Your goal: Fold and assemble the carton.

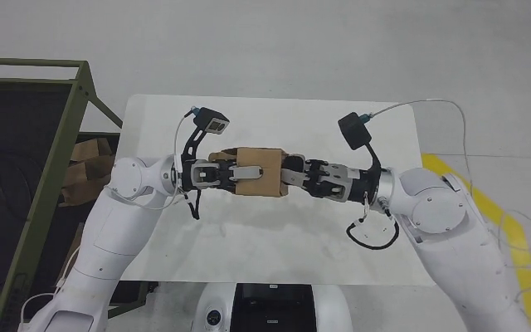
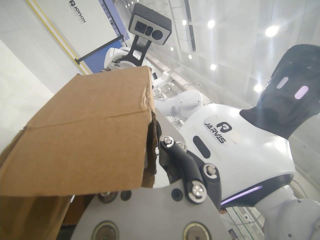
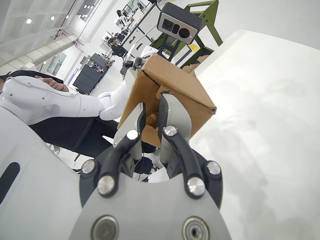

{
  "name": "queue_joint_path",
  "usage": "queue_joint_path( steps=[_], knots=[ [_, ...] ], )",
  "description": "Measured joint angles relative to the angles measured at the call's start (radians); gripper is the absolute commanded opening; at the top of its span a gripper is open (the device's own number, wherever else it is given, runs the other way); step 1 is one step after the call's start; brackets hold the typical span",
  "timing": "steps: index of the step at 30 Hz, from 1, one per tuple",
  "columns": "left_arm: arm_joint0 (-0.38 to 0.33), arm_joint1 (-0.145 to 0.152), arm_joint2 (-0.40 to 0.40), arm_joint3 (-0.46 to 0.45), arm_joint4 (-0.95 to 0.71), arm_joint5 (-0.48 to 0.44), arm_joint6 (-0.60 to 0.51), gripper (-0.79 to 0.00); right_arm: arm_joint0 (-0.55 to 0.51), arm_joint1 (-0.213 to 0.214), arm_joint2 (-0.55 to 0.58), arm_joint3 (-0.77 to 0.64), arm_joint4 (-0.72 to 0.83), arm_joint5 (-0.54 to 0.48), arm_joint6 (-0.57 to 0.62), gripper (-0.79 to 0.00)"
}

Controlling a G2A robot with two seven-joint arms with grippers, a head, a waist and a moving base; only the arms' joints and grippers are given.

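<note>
White table point(image 1: 332, 241) lies under the work, and the job looks about midway. On the left, the left gripper point(image 1: 251, 173) is clamped on a wall of the carton point(image 1: 259, 158), which hangs above the table's middle, already squared into a box (brown, creased, one edge frayed). Its right end gapes with the flaps unfolded, and there the right gripper point(image 1: 288, 176) sits empty, jaws nearly closed.

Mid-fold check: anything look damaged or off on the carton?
Yes. The carton has a torn, frayed edge along one corner, seen in the left wrist view; the board there is ragged, not cleanly creased.
</note>
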Motion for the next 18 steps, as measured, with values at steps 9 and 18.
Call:
queue_joint_path(
  steps=[9,18],
  knots=[
    [0.002,0.0,-0.006,-0.002,0.002,0.0,0.017,-0.785,-0.054,0.009,0.059,-0.022,0.026,-0.05,-0.02,-0.708],
    [0.004,-0.001,-0.004,-0.004,0.003,0.004,0.021,-0.785,-0.072,0.012,0.069,-0.024,0.028,-0.071,-0.026,-0.742]
  ],
)
